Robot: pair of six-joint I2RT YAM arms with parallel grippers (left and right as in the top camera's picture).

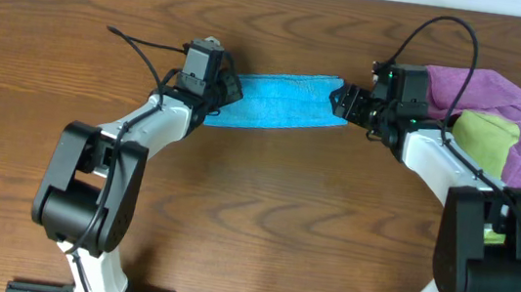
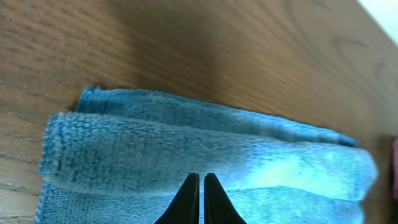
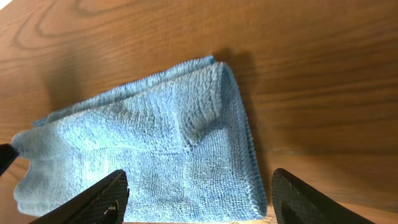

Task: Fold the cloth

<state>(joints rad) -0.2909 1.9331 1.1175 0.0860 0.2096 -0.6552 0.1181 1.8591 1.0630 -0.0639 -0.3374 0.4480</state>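
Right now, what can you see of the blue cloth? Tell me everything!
The sky-blue cloth looks soft and fuzzy, like microfibre, plain with a stitched edge. It is folded into a long strip, its layers stacked, and lies flat on the wooden table between the two arms. The left gripper is shut with its tips on the cloth's left end; whether it pinches a layer is unclear. The right gripper is open, with its fingers on either side of the right end.

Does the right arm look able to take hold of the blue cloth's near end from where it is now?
Probably yes. The right fingers stand open, and the end of the cloth lies on the table just ahead, largely between them. Nothing sits in the way.
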